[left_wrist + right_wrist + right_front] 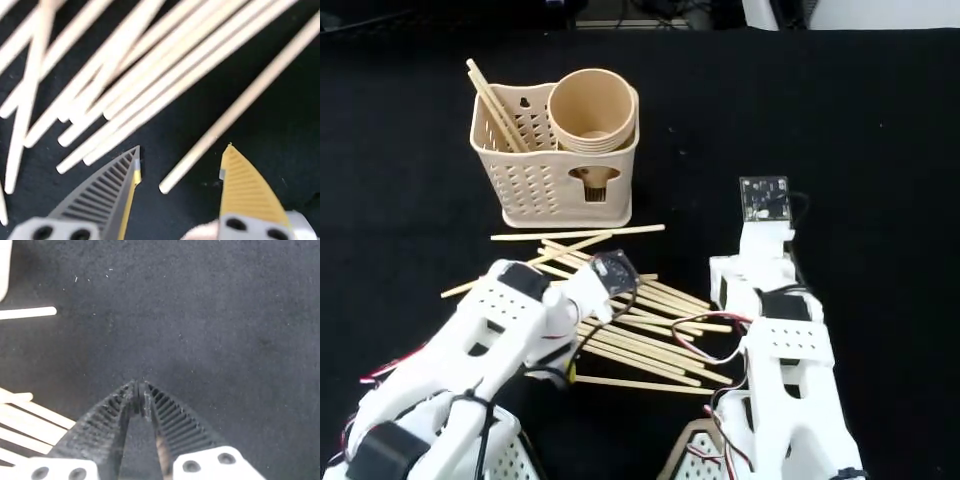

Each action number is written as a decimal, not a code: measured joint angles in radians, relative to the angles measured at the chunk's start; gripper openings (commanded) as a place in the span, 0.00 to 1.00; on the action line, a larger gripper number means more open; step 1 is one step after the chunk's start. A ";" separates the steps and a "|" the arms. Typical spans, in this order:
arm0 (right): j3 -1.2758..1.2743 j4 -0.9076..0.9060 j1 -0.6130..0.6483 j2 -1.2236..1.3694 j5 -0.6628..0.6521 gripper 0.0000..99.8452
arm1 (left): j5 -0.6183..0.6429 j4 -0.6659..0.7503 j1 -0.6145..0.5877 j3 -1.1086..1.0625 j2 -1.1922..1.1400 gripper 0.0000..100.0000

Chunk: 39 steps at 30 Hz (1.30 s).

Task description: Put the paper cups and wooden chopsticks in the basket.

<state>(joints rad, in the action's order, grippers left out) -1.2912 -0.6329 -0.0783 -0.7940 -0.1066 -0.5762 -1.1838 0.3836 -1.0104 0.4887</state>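
Left pincer (183, 159) agape on the inward-angled left arm (500, 330); right pincer (139, 390) tips together on the straight-ahead right arm (785, 345).

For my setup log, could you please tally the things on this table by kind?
Basket: 1
Stack of paper cups: 1
Grippers: 2, left gripper, right gripper
Wooden chopsticks: too overlapped to count
Total counted: 4

High view looks down over the black cloth table (880, 120); both wrist views face it from close, sharing pale wooden chopsticks (630, 345).
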 measured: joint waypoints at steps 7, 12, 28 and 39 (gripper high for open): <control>0.000 0.000 0.000 0.000 0.000 0.03 | 0.000 0.157 -0.020 0.000 -0.081 0.26; 0.000 0.000 0.000 0.000 0.000 0.03 | 0.000 0.169 -0.020 0.005 -0.153 0.25; 0.000 0.000 0.000 0.000 0.000 0.03 | 0.000 0.035 0.135 0.054 -0.236 0.25; 0.000 0.000 0.000 0.000 0.000 0.03 | 0.000 0.008 0.138 0.080 -0.236 0.25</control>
<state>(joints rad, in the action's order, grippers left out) -1.2912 -0.6329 -0.0783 -0.7940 -0.1066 -0.5762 -1.1761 0.5217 -0.9306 0.2524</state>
